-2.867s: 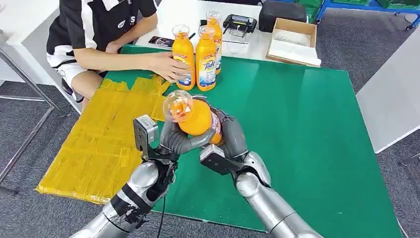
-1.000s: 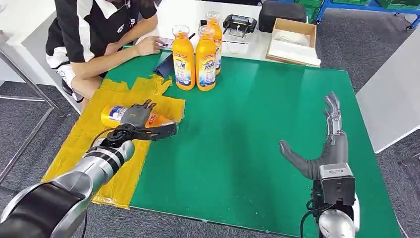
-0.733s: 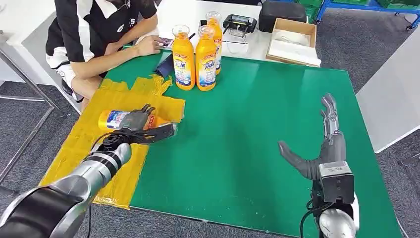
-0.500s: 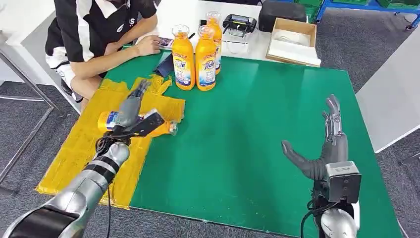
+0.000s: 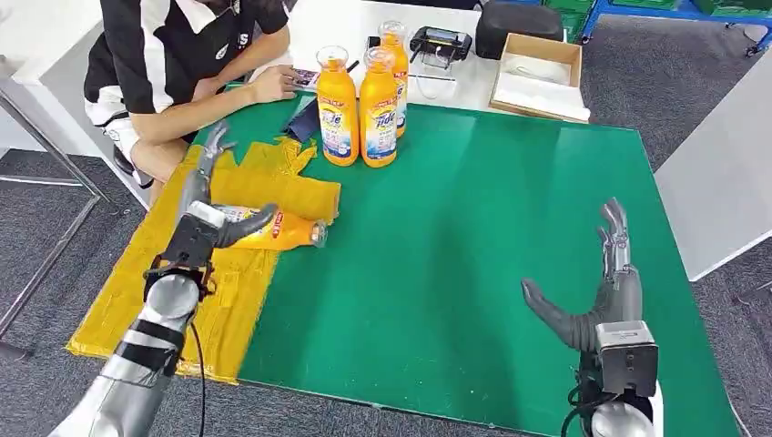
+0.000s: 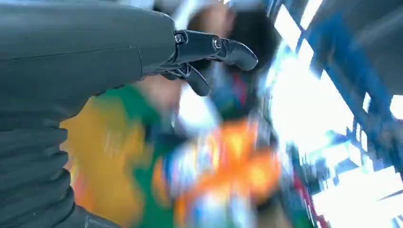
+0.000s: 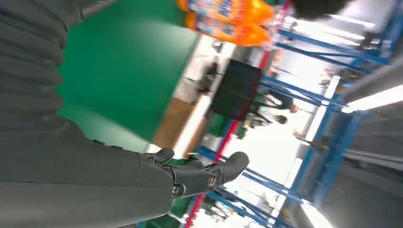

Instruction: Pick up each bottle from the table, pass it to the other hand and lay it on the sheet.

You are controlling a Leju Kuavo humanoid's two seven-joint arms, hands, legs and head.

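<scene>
From the head view we see the green worktop (image 5: 510, 273) with wide bare room across its middle and right side. The yellow sheet (image 5: 182, 282) covers its left part and hangs a little over the left and near edges. A bottle (image 5: 273, 229) lies on its side on the sheet, close to the sheet's right border, cap toward the green. Our left hand (image 5: 202, 205) hovers beside the bottle's base with its fingers (image 5: 211, 146) spread apart and stretched away from us, holding nothing. Our right hand (image 5: 601, 296) stands over the right part of the worktop near the right edge, fingers apart, thumb out, also empty.

Half a second ago the left hand lay over the bottle; now it has lifted off and pulled toward the left edge, and the bottle rests free. The right hand has drawn a little nearer to us.

Three bottles (image 5: 364, 100) stand upright at the far edge, next to a person (image 5: 173, 64) seated at the far left corner. Behind is a white table with a cardboard box (image 5: 539, 77), and grey carpet lies all around.

The left wrist view is blurred; we make out the fingers (image 6: 214, 47) held apart over yellow and orange smears.

In the right wrist view the fingers (image 7: 209, 173) extend freely, with the green worktop (image 7: 128, 66) and blue shelving (image 7: 313, 95) beyond.
</scene>
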